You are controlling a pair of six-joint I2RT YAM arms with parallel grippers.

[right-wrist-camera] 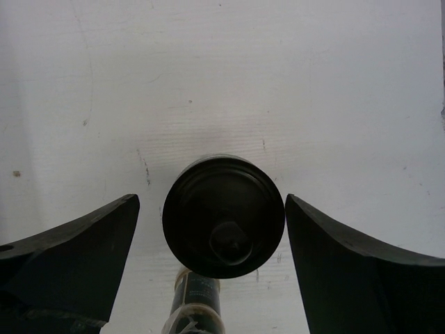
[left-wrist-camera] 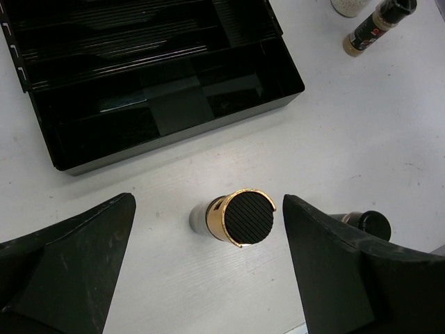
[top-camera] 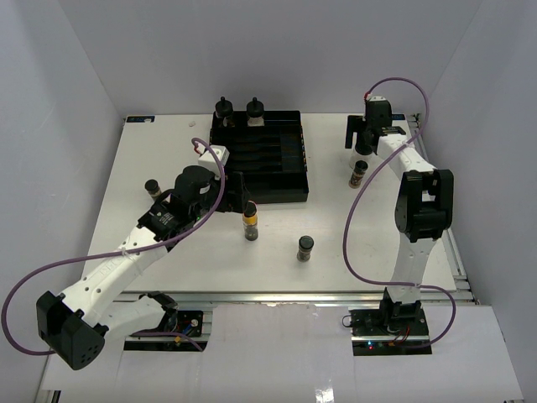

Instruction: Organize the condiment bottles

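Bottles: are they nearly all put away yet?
Not yet. Two knobbed bottles stand at the black tray's far edge, which looks done. The left end effector is open short of the yellow-banded jar, the right end effector open around a third knobbed bottle; neither grips yet. Three dark jars wait on the table: left, middle, right.

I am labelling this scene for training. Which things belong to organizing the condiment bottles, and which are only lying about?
Job: yellow-banded jar; three slim black-lidded jars; three knobbed-cap bottles.
Lying about: black tray; purple cables.
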